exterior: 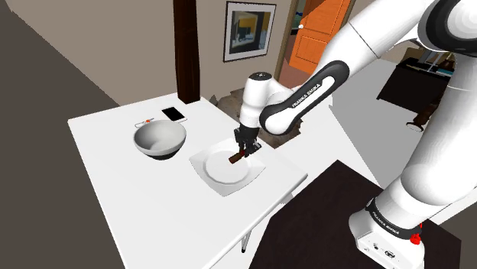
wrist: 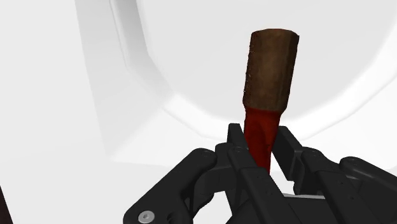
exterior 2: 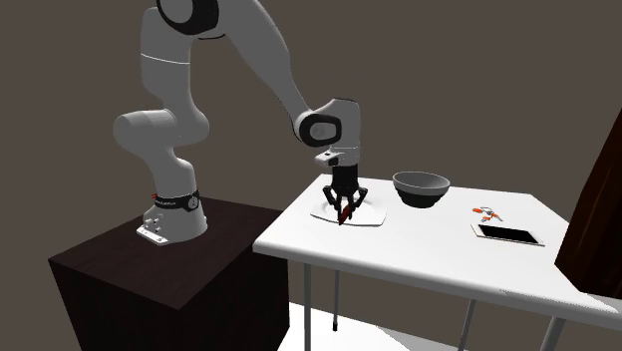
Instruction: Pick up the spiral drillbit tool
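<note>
The drillbit tool (wrist: pixel 267 76) has a brown handle and a dark red shaft. It lies on a white square plate (exterior: pixel 218 174) near the edge of the white table closest to my base. My black gripper (wrist: pixel 262 147) is shut on the red shaft, with the brown handle sticking out beyond the fingertips. In the shoulder view the gripper (exterior: pixel 243 150) stands straight down over the plate, and the tool (exterior: pixel 237 157) pokes out toward that view's left. In the second exterior view the gripper (exterior 2: pixel 344 205) clasps the red tool (exterior 2: pixel 344 214) just above the plate (exterior 2: pixel 371 216).
A grey bowl (exterior: pixel 159 140) sits on the table (exterior: pixel 130 206) beside the plate. A phone (exterior: pixel 174 114) and a small red and white item (exterior: pixel 144 122) lie near the far edge. A dark post (exterior: pixel 186 50) rises behind the table.
</note>
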Robot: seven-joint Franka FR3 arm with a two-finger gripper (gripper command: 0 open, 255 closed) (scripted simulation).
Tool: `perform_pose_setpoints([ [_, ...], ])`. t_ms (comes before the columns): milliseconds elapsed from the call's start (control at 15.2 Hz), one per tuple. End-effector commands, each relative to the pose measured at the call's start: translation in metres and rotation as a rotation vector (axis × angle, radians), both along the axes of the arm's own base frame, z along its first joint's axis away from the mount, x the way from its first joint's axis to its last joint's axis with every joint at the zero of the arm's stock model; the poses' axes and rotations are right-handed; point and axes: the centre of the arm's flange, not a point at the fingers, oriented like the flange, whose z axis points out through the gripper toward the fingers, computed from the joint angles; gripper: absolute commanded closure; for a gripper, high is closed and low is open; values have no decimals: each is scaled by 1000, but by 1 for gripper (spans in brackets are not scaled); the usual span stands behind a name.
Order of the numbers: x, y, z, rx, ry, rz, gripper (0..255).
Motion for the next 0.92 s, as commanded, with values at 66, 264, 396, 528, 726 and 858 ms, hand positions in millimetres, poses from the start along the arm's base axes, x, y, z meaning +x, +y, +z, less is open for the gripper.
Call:
perform_pose_setpoints([
  [66,0,1,5,0,0,0,255],
  [264,0,1,21,0,0,0,255],
  [396,0,1,32,0,0,0,255],
  [528,0,1,42,0,0,0,255],
  [726,0,1,58,0,0,0,255],
  [858,0,1,69,0,0,0,255],
])
